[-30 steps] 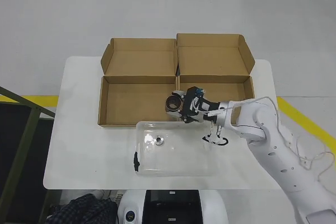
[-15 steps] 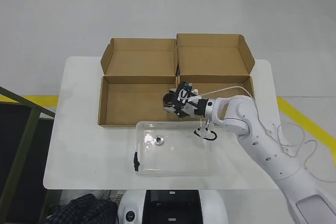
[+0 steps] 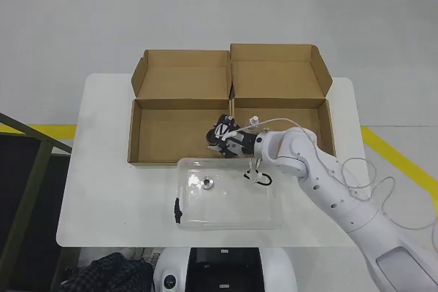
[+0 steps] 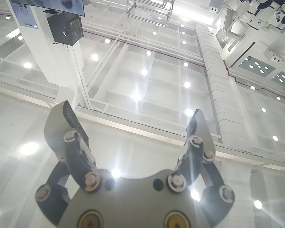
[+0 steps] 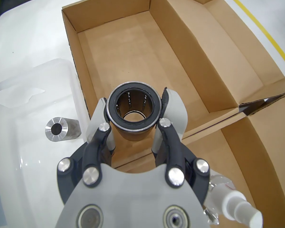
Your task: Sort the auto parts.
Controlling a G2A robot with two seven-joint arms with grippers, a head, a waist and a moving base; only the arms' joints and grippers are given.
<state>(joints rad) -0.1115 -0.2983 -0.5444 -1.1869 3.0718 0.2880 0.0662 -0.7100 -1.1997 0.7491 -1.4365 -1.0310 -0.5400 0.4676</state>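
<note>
On the big white table [image 3: 95,182] sit two open brown cardboard boxes, side by side: the left box [image 3: 168,135] and the right box [image 3: 299,117]. Just in front of them is a see-through plastic tub [image 3: 226,208].

Up high, the left gripper [image 4: 133,124] points at the ceiling. Its two fingers are wide apart and hold nothing.

The right gripper [image 5: 135,97] is squeezed tight on a short, fat metal tube [image 5: 133,134] with a black ring at its end and tiny balls inside. One finger sits on each round side, and the open end faces back at the wrist. The metal tube hangs over the left box, at the end next to the right box.

A small shiny silver cylinder [image 5: 61,129] lies in the tub.

The metal tube looks hard and heavy for its size. Its round sides are likely smooth and slippery, so a firm hold across the middle seems best.
</note>
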